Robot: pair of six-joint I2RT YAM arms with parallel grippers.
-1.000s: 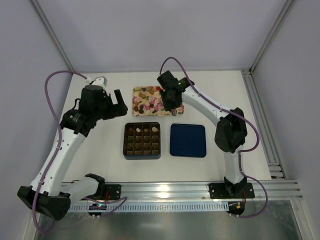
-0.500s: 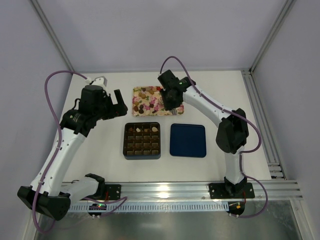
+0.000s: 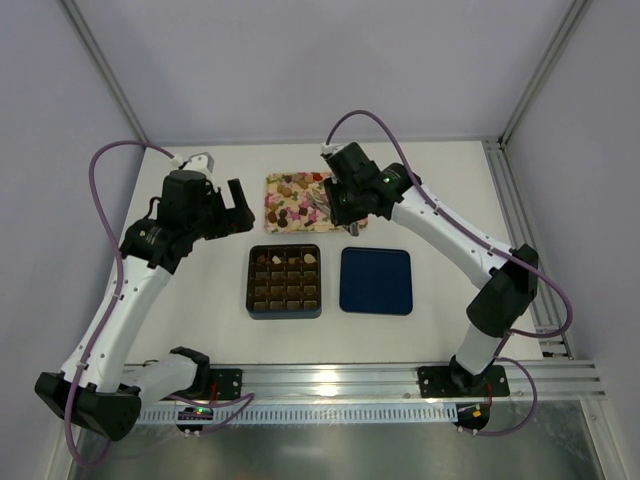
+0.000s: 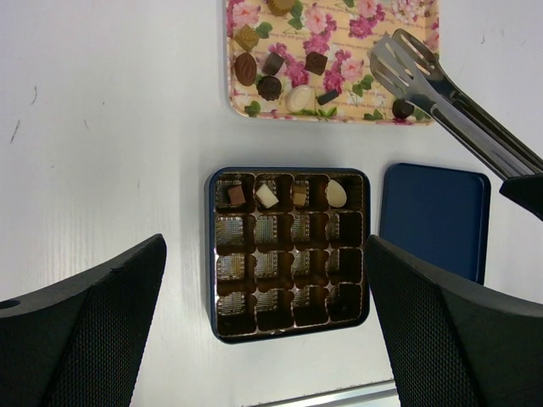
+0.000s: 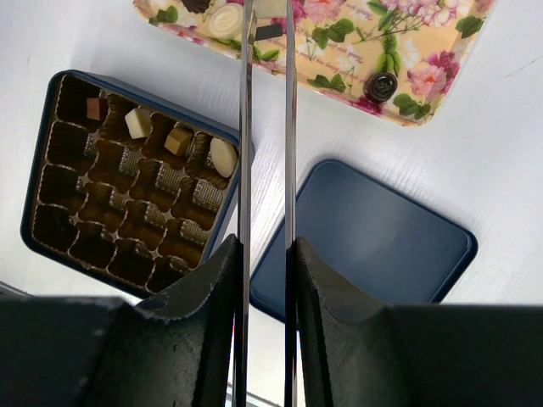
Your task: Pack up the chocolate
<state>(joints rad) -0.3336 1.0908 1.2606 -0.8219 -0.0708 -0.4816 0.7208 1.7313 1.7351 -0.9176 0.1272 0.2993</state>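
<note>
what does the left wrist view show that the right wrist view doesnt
Left wrist only: the slotted tips of the tongs over the tray, more loose chocolates on it, and the left gripper wide open.
Right wrist only: the right gripper clamped on the tongs' arms, and more of the lid.
Both: the box with four chocolates in one row, the lid and the tray.

Four chocolates [image 5: 177, 140] sit one per cell in the box [image 5: 53, 227] row ahead and left of the right gripper [image 5: 265, 254]: a brown square, a cream square, a tan one, a cream oval. More lie loose on the tray [image 5: 424, 68] farther ahead, brown, dark and cream; one dark round piece [image 5: 381, 86] lies apart, ahead and right
</note>
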